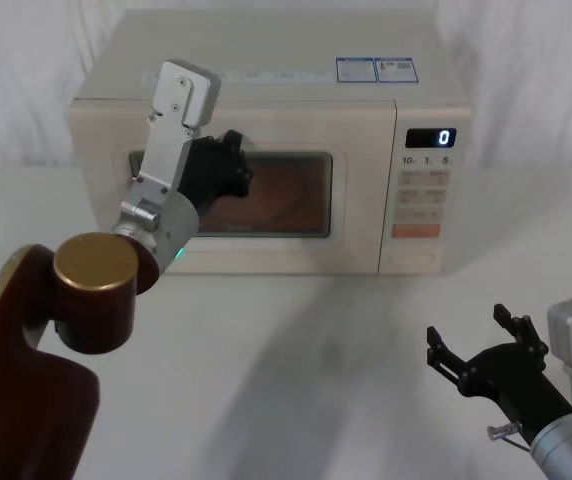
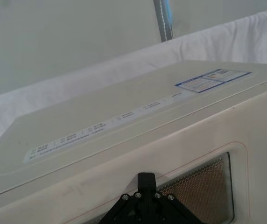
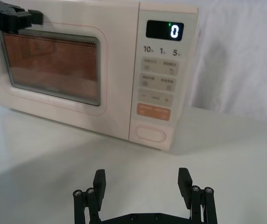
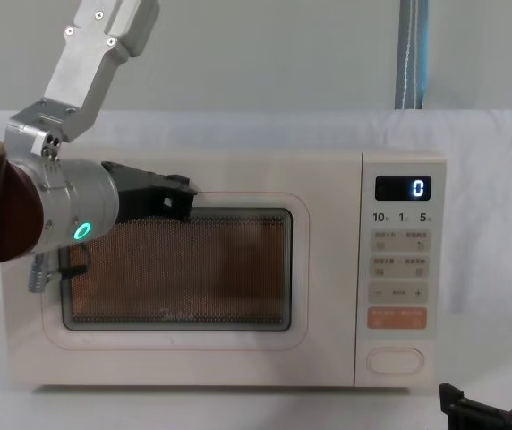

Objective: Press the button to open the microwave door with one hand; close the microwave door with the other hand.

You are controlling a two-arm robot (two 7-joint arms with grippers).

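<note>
The cream microwave (image 1: 266,75) stands at the back of the table with its display showing "0". The microwave door (image 1: 358,200) lies flush with the front, and it also shows in the chest view (image 4: 326,269) and the right wrist view (image 3: 117,70). My left gripper (image 1: 228,168) is shut. Its tip sits close against the door's upper left by the window (image 4: 177,201), and I cannot tell whether it touches. The wide pill-shaped button (image 1: 411,260) sits at the bottom of the panel (image 3: 150,135). My right gripper (image 1: 474,335) hangs open low over the table, well in front of the button (image 3: 142,182).
A white cloth covers the table (image 1: 316,350). A pale curtain hangs behind the microwave. The orange key (image 3: 153,112) sits just above the button. My left arm's brown shoulder link (image 1: 26,370) fills the near left corner.
</note>
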